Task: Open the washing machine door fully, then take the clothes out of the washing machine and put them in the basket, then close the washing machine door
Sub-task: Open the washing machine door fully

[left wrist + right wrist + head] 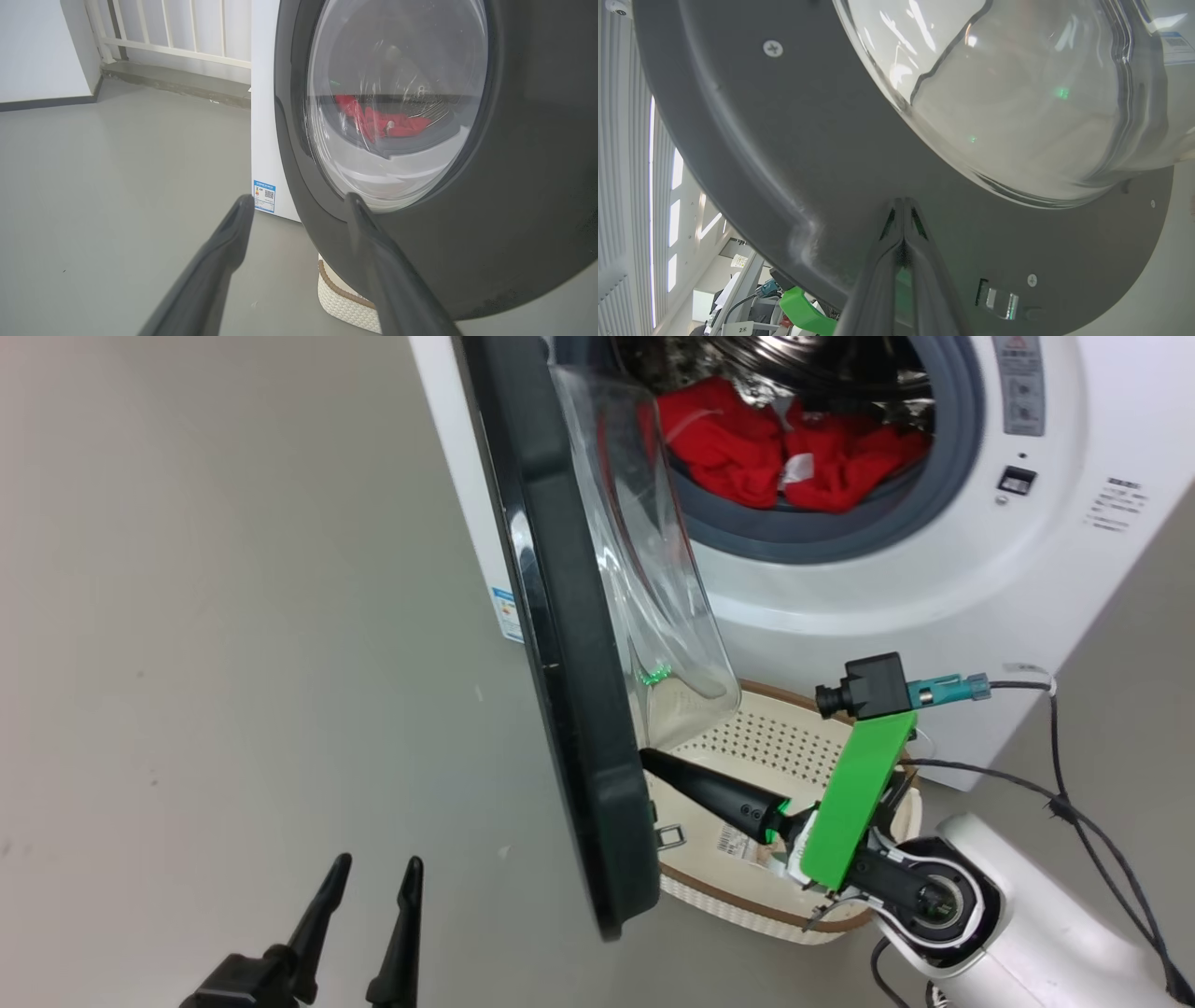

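Door (569,709) hangs open, edge-on. Right hand (651,762), fingers together, has its tip at the door's inner face, over the basket (766,742). Red clothes (747,448) sit inside the washer (934,569). Left hand (377,865) spread, low left.

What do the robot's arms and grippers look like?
The left gripper and right gripper each have two long, tapered black fingers. The right arm has a white forearm, a green bracket carrying a small black camera with a teal connector, and black cables.

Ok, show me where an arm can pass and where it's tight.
Free: the bare floor left of the door, around the open left gripper; the drum mouth above the clothes. Crowded: the basket, beneath the door with the shut right gripper over it.
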### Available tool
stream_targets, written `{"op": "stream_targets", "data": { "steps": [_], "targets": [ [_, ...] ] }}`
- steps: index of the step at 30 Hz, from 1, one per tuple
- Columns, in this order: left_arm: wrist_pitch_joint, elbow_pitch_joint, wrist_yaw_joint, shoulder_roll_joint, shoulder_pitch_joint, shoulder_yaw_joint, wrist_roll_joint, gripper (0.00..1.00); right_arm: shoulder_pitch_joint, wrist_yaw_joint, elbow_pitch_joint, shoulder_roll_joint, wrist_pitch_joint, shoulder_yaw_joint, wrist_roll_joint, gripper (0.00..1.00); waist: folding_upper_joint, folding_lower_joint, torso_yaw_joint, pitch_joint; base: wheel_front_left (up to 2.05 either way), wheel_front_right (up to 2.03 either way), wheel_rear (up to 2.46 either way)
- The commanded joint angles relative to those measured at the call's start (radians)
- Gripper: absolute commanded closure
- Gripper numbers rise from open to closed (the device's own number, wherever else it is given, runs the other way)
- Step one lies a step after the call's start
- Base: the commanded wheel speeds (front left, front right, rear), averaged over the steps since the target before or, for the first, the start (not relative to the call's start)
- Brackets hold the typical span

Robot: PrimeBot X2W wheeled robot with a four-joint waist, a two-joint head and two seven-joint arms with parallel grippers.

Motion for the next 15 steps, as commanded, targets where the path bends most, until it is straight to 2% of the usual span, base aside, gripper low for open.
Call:
{"op": "stream_targets", "data": {
  "steps": [1, 8, 15],
  "targets": [
    [-0.009, -0.019, -0.005, 0.009, -0.004, 0.031, -0.006, 0.0, 0.01, 0.007, -0.027, 0.029, 0.005, 0.015, -0.012, 1.0, 0.0, 0.0, 0.038, -0.014, 0.0, 0.0, 0.0],
    [-0.009, -0.018, -0.005, 0.008, -0.004, 0.031, -0.01, 0.0, 0.004, 0.007, -0.013, 0.068, 0.0, 0.024, -0.022, 1.0, 0.0, 0.0, 0.102, -0.025, 0.0, 0.0, 0.0],
    [-0.009, -0.043, 0.001, 0.008, 0.008, 0.064, -0.023, 0.0, -0.041, 0.007, 0.023, 0.113, 0.006, 0.055, -0.042, 1.0, 0.0, 0.0, 0.115, -0.014, 0.0, 0.0, 0.0]
  ]
}}
